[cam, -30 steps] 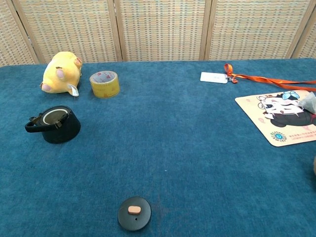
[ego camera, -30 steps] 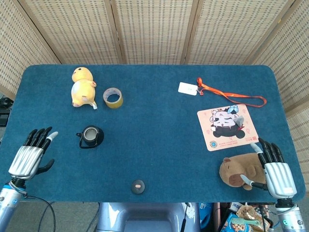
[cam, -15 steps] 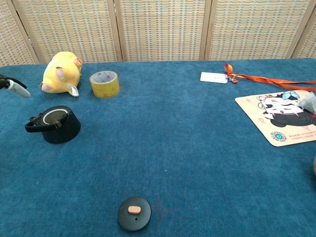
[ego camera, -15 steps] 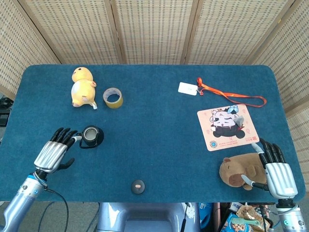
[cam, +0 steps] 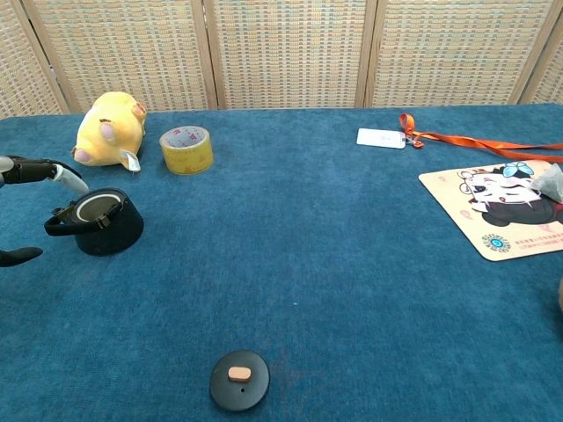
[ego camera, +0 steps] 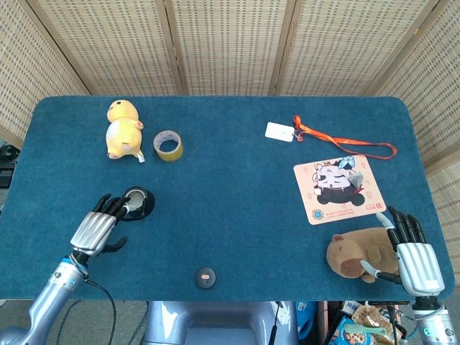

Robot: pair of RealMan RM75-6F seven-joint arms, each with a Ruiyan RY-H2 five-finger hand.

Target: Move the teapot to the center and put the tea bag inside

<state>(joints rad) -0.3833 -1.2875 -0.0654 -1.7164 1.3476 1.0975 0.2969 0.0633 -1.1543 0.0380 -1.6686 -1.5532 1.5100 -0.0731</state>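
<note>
Woven cane screens [ego camera: 230, 43] stood behind a table [ego camera: 230, 237] covered in deep blue, short-napped cloth.

Change from half a second before: the left hand [ego camera: 99, 224] had come in closer to the teapot [ego camera: 135, 202], its dark fingers [ego camera: 109, 206] reaching the handle side; in the chest view they entered from the left edge, a pale fingertip [cam: 69, 178] above the pot's rim and a thumb below. Fingers spread, nothing gripped. The right hand [ego camera: 413, 255] had stayed at the near right corner, fingers extended and apart, holding nothing, just beside a brown plush animal [ego camera: 359, 252].

Teapot: small, round, matt black, squat, with a loop handle turned to the left and its mouth uncovered, showing a pale ring inside. It stood on the left part of the table, well away from the centre.

Lid [ego camera: 205, 277]: flat black disc with a tan knob, near the front edge, apart from the pot.

Tea bag [ego camera: 350, 168]: small greyish pouch lying on a square cartoon-printed mat [ego camera: 338, 190] at right.

Other items: yellow plush toy [ego camera: 122, 130], soft and rounded, at far left; roll of yellowish tape [ego camera: 168, 145] just beside it; white card [ego camera: 279, 131] on an orange lanyard [ego camera: 345, 141], far right.
</note>
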